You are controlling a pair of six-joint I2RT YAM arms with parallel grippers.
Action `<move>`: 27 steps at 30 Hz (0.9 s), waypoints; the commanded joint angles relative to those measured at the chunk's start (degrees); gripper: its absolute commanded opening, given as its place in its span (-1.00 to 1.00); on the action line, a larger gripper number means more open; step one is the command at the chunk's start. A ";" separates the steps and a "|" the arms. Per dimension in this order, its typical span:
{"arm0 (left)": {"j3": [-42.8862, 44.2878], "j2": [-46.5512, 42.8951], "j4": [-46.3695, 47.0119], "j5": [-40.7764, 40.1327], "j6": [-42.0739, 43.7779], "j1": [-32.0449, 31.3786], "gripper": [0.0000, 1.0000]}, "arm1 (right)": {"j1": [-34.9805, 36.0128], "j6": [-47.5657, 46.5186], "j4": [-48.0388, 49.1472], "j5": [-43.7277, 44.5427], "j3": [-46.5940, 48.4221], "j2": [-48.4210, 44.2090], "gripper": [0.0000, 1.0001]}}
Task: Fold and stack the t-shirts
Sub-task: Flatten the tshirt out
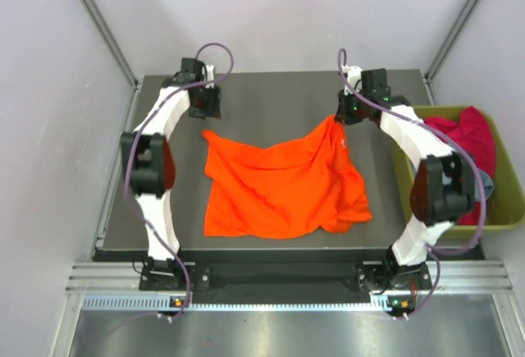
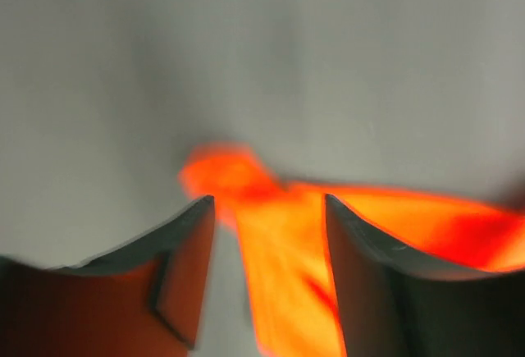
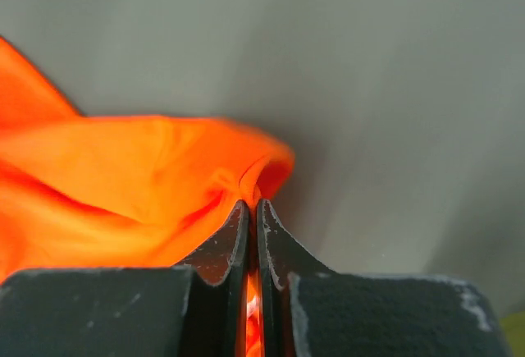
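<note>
A bright orange t-shirt (image 1: 279, 180) lies partly spread and wrinkled on the dark table (image 1: 271, 98). Its far right corner is lifted, and my right gripper (image 1: 337, 119) is shut on it. In the right wrist view that gripper (image 3: 253, 203) pinches a fold of the orange t-shirt (image 3: 123, 176). My left gripper (image 1: 207, 115) hangs just above the shirt's far left corner. Seen from the left wrist, it (image 2: 269, 201) stands open, and a blurred strip of the orange t-shirt (image 2: 283, 258) shows between its fingers without being pinched. A magenta-red t-shirt (image 1: 469, 137) lies in the bin, with a bit of grey-blue t-shirt (image 1: 486, 181) beside it.
An olive-green bin (image 1: 509, 209) stands on the table's right end, beside the right arm. Pale walls close in on both sides and at the back. A metal rail (image 1: 271, 295) runs along the near edge by the arm bases.
</note>
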 commanded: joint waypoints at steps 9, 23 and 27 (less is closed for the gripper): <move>7.75 4.63 -7.75 12.86 -2.58 2.50 0.30 | 2.30 -4.85 0.49 7.76 10.55 5.51 -1.00; 1.07 0.40 -12.95 10.22 -4.77 6.28 -0.02 | 3.28 -5.29 0.32 7.07 10.99 5.07 -1.00; 4.23 4.45 -13.91 10.75 -4.24 8.04 0.05 | 3.28 -4.95 -0.12 6.89 7.83 2.79 -1.00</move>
